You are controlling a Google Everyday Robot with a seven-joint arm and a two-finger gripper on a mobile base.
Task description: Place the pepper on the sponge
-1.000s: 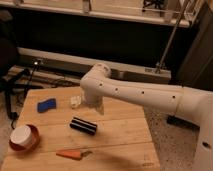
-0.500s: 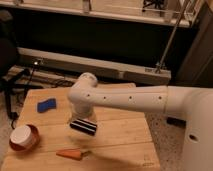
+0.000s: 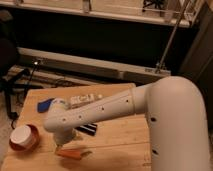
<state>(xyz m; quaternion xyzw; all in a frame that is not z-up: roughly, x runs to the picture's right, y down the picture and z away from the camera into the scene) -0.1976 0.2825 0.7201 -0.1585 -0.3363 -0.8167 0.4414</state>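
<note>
The orange pepper (image 3: 70, 153) lies flat near the front edge of the wooden table (image 3: 120, 145), its dark stem pointing right. My gripper (image 3: 62, 143) hangs at the end of the white arm, just above the pepper's left end, and is mostly hidden by the wrist. The blue sponge (image 3: 44, 105) rests at the back left of the table, partly covered by the arm, well apart from the pepper.
A black ribbed block (image 3: 89, 129) pokes out from under the arm at the table's middle. A white bottle lies behind the arm. A red bowl with white inside (image 3: 22, 138) stands at the front left. A dark chair (image 3: 7, 55) is at the left.
The arm has swung left and down toward the front of the table, so the gripper has gone from over the black block to just above the pepper. The objects have not moved.
</note>
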